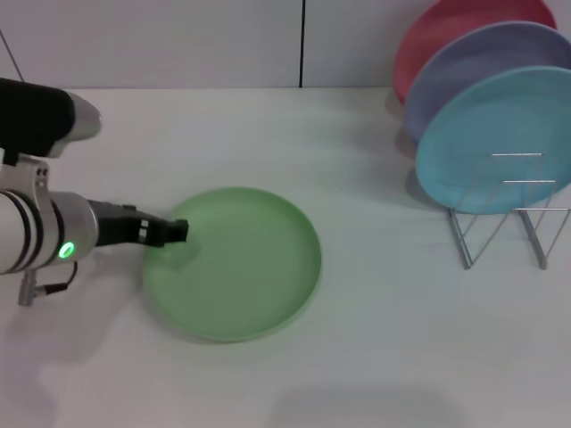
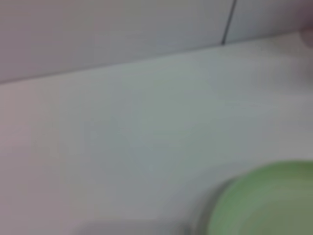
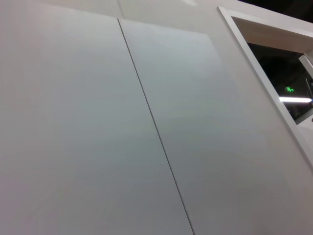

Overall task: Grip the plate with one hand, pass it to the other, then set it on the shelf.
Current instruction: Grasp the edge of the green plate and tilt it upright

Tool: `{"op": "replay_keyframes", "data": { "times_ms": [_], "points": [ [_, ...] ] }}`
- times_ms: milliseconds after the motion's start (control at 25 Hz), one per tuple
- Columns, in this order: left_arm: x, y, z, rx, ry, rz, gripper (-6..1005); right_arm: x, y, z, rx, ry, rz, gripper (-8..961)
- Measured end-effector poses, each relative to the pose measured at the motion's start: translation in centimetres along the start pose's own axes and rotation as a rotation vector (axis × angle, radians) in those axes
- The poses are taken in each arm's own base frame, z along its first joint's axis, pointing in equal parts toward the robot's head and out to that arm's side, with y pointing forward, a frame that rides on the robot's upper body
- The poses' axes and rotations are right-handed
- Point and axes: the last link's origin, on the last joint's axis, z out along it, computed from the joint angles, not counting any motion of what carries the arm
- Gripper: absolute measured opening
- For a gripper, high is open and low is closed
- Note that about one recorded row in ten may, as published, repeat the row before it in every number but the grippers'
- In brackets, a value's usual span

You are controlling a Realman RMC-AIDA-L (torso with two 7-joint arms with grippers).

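Note:
The light green plate (image 1: 236, 263) lies flat on the white table, left of the middle in the head view. My left gripper (image 1: 175, 230), black with a silver banded wrist and a green light ring, reaches in from the left and sits at the plate's left rim. Part of the plate also shows in the left wrist view (image 2: 269, 205). The silver wire shelf (image 1: 504, 223) stands at the right. My right gripper is out of view; the right wrist view shows a wall and a framed opening.
The shelf holds a turquoise plate (image 1: 495, 138), a lavender plate (image 1: 482, 67) and a red plate (image 1: 446, 27) leaning upright. Empty wire dividers stand at its front. White table (image 1: 384, 339) lies between plate and shelf.

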Motion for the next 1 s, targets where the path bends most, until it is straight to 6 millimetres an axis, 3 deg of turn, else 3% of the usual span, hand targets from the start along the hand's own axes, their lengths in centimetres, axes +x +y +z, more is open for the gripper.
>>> {"op": "replay_keyframes", "data": {
  "times_ms": [1000],
  "points": [
    [-1.3,-0.7,1.7,0.02,-0.08,0.007,767,0.3,0.1,0.3,-0.004,0.015,0.0,811]
  ]
}}
